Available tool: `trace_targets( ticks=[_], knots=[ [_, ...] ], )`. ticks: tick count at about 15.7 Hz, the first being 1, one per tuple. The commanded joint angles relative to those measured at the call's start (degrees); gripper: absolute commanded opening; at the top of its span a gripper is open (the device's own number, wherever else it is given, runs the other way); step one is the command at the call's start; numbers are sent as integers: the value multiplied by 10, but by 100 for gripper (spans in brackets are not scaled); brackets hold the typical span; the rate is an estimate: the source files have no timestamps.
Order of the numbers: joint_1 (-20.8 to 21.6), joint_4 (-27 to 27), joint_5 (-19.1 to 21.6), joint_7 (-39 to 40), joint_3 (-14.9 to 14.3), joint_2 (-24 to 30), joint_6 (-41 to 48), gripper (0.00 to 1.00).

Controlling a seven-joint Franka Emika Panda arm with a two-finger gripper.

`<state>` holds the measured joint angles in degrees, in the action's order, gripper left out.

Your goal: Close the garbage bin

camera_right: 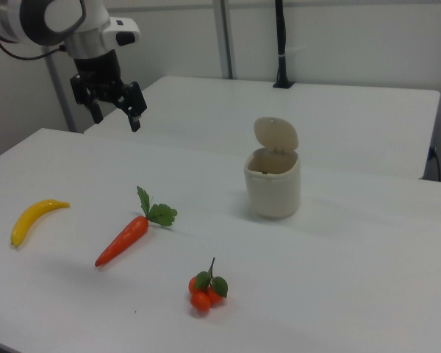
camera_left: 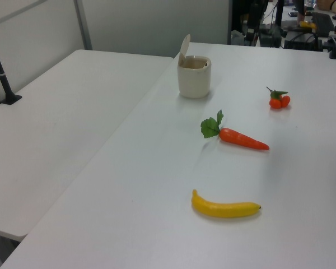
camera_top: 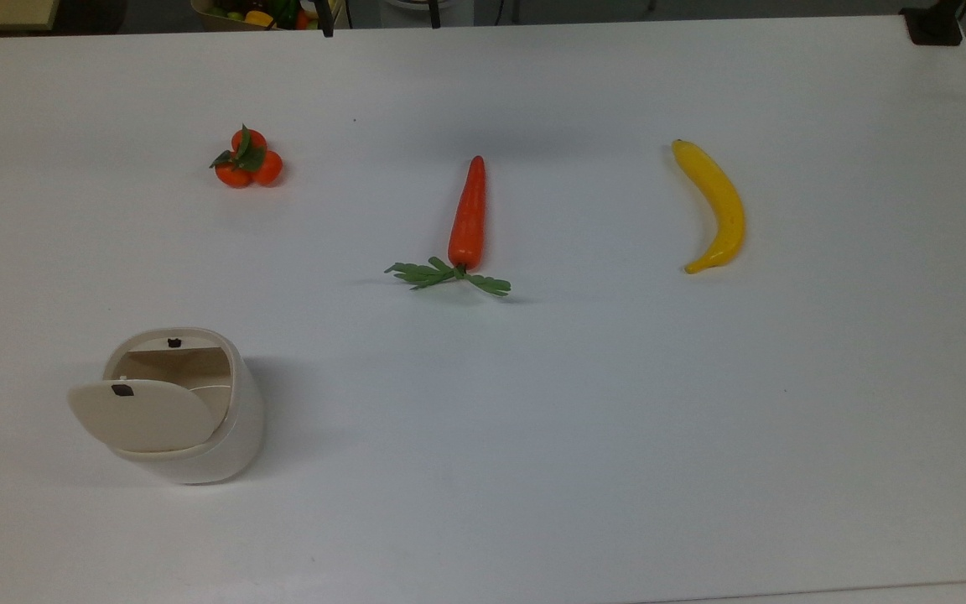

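Observation:
The cream-white garbage bin [camera_top: 227,436] stands at the top view's lower left with its beige lid [camera_top: 143,415] swung up and the inside showing. In the left view the garbage bin [camera_left: 194,78] sits at the far side of the table, lid [camera_left: 185,46] raised. The right view has the garbage bin [camera_right: 272,187] at centre, lid [camera_right: 275,134] upright. My gripper [camera_right: 116,118] hangs high in the right view's upper left, well away from the bin, open with nothing between its fingers.
On the white table [camera_top: 584,419] lie a carrot [camera_top: 468,214] with green leaves, a banana [camera_top: 718,205] and a cluster of small red tomatoes. A second table [camera_left: 56,112] adjoins on the left view's left. A black post [camera_right: 281,44] stands behind the bin.

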<state>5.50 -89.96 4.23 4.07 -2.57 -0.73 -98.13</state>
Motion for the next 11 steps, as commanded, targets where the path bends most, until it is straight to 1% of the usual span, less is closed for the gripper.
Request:
trace_targets(
  ticks=[1, 11],
  knots=[
    [1, -13, 2, 12, -4, 8, -17, 100],
    [-1, -14, 4, 5, -5, 8, -29, 100]
  ],
)
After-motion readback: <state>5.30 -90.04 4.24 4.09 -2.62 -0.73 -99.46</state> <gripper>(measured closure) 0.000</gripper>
